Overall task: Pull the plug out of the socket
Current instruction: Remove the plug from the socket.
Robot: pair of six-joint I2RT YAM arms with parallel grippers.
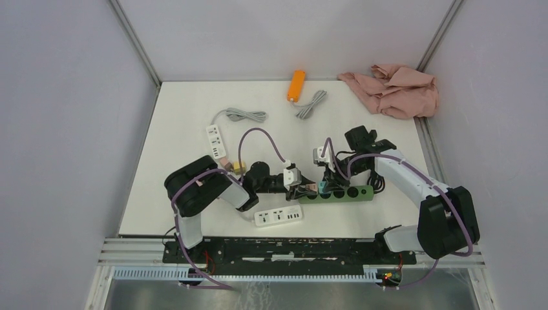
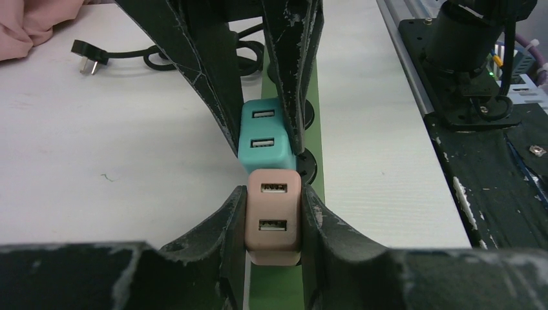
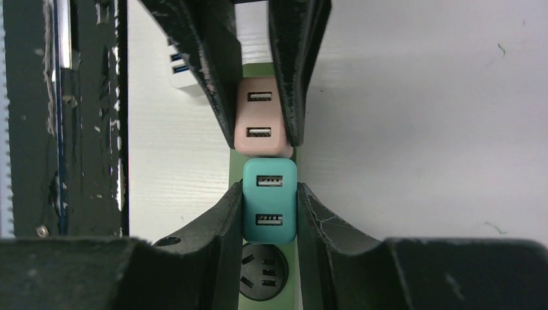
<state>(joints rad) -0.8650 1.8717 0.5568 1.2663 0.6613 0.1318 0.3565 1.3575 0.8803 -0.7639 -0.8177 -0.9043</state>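
The left gripper (image 2: 273, 223) is clenched on the pink plug (image 2: 273, 206) between its fingers. The right gripper (image 3: 269, 210) grips the teal plug (image 3: 269, 194). Both plugs sit in the green strip (image 2: 320, 139) beneath. I'd lift straight out (no twisting).

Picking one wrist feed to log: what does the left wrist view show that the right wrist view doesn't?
Left wrist only: a loose black plug and pink cloth. Right wrist only: a white USB power strip. Both: the left end effector clamping the pink two-port USB charger, the right end effector clamping the teal two-port USB charger, adjacent on the green power strip.
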